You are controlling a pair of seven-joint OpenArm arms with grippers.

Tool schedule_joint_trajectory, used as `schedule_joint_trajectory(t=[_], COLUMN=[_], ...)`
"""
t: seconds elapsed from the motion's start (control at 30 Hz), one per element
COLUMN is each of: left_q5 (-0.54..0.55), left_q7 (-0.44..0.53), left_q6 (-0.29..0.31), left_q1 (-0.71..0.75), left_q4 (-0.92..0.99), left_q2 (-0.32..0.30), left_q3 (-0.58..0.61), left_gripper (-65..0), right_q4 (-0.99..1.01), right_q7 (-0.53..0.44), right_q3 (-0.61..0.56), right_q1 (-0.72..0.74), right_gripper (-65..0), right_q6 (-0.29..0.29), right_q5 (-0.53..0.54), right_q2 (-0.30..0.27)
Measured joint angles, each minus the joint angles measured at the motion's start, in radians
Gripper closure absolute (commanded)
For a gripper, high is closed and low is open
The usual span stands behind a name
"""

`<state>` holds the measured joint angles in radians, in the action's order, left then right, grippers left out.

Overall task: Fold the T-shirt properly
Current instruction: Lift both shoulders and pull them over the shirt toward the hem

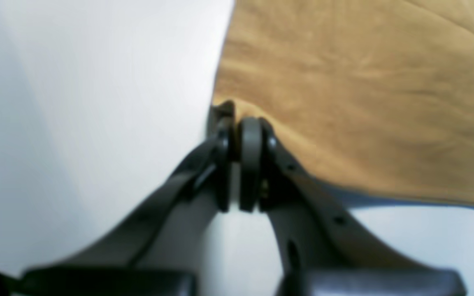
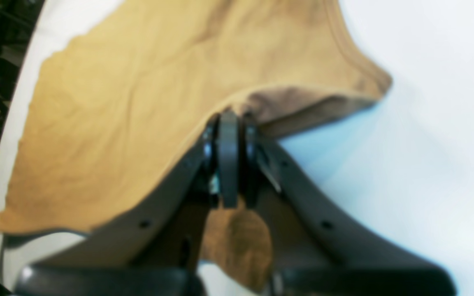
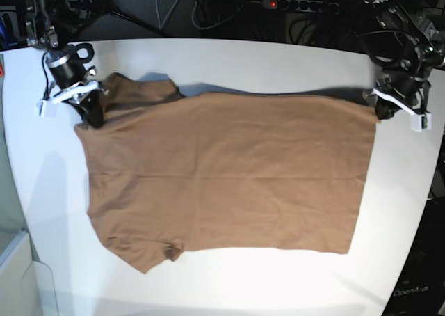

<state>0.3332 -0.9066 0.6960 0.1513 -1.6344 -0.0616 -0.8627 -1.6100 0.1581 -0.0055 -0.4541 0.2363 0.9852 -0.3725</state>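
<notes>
The tan-brown T-shirt [image 3: 229,170] lies spread on the white table [image 3: 243,58], sleeves toward the base view's left and hem toward its right. My left gripper [image 3: 379,108] is at the far right corner of the hem. In the left wrist view it [image 1: 237,123] is shut on the cloth's [image 1: 364,94] corner. My right gripper [image 3: 92,113] is at the far left, by the upper sleeve. The right wrist view shows it [image 2: 228,119] shut on the shirt's [image 2: 130,102] edge, with a fold hanging beside the fingers. The far edge casts a shadow on the table.
Cables and a power strip [image 3: 299,4] lie on the dark floor beyond the table's far edge. The table's curved edge runs close to both arms, at the left [image 3: 14,121] and at the right [image 3: 437,163]. White tabletop [image 3: 243,281] shows in front of the shirt.
</notes>
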Motion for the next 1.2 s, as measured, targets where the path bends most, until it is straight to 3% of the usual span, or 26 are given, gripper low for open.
schedule_joint_trajectory(t=[0.6,0.7,1.2], left_q5=[-0.011,-0.01,-0.016], left_q7=[-0.018,-0.053,-0.054], left_q6=[0.0,0.0,-0.001], left_q1=[-0.188,-0.225,-0.403], left_q4=[0.008,0.043,0.157], left_q2=[-0.002,-0.001,-0.003], left_q3=[0.0,0.0,-0.001], left_gripper=[-2.5,-2.5,-2.5], right_q4=[0.121,0.124,0.166], right_q7=[0.104,0.104,0.205], right_q3=[-0.005,-0.005,-0.005], right_q1=[0.237,0.26,0.428], right_gripper=[-0.6,-0.6,-0.6], right_q6=[-0.001,0.0,0.002], right_q5=[-0.006,-0.007,-0.045], right_q2=[0.002,0.001,0.03])
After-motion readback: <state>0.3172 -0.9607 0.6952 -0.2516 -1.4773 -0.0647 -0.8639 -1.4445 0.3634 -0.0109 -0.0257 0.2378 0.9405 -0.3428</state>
